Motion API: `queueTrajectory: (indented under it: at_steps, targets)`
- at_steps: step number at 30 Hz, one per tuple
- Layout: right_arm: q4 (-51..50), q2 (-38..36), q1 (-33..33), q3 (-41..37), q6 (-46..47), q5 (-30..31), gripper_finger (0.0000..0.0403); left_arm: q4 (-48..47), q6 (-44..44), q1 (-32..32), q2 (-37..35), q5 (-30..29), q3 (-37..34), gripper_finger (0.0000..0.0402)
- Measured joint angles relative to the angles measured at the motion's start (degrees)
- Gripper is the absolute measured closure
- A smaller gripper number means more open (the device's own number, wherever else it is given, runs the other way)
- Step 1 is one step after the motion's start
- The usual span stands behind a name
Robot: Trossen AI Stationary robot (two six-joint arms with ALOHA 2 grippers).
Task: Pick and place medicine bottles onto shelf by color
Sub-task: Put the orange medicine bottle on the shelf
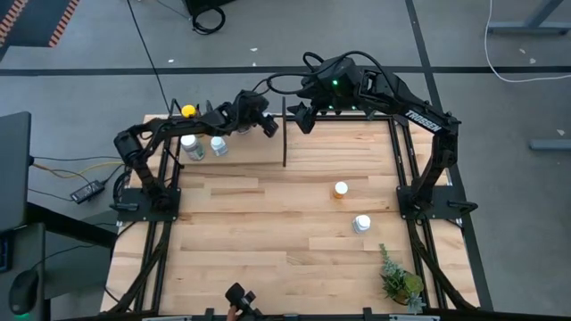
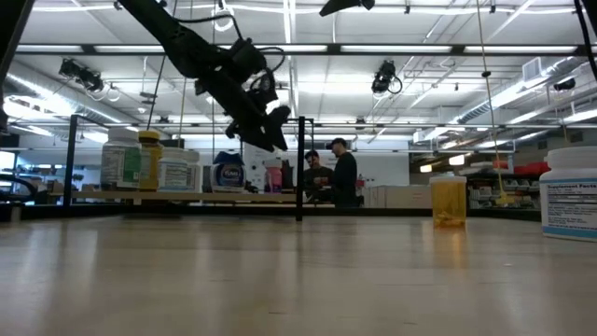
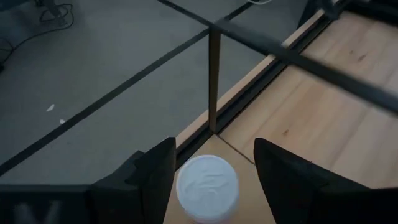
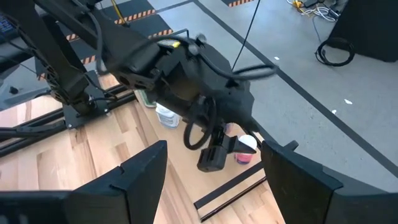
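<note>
Table (image 1: pixel 268 223): pale wood planks, smooth satin finish. Shelf (image 1: pixel 339 129): matt black metal rails. Bottle cap (image 3: pixel 207 187): white plastic, slightly glossy.

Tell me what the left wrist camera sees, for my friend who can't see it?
A white bottle cap sits between the left gripper's two open dark fingers, seen from above. Beyond stand a black shelf post, the light wood shelf floor, and grey floor outside.

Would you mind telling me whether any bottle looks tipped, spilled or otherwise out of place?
Nothing stands out. The bottles on the shelf stand upright, as do the white-capped orange bottle and the white bottle out on the table. Nothing has spilled.
</note>
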Motion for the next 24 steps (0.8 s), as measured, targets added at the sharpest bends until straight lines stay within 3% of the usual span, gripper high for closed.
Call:
queueTrajectory:
  at_steps: [4, 11, 15, 19, 24]
  targets:
    - [-1.4, 0.0, -0.2, 0.0, 2.2, 0.0, 0.0136, -1.7, -0.2, -1.4, -3.7, 0.0, 0.0, 0.0181]
    - [-13.4, 0.0, -0.8, 0.0, 8.3, -4.3, 0.0148, -9.2, -2.8, -6.8, -11.5, 0.0, 0.0, 0.0178]
    - [-21.0, 0.1, -0.6, -0.3, 16.8, -3.6, 0.0156, -13.1, -3.5, -10.7, -16.0, 0.0, 0.0, 0.0182]
    - [-28.0, 0.2, 0.0, -4.7, 27.9, -1.3, 0.0159, -15.2, -7.9, -14.5, -20.9, 0.0, 0.0, 0.0188]
    - [-28.6, 0.3, 3.1, -14.8, 34.6, -1.3, 0.0145, -17.2, -10.5, -19.1, -26.1, 0.1, 0.0, 0.0189]
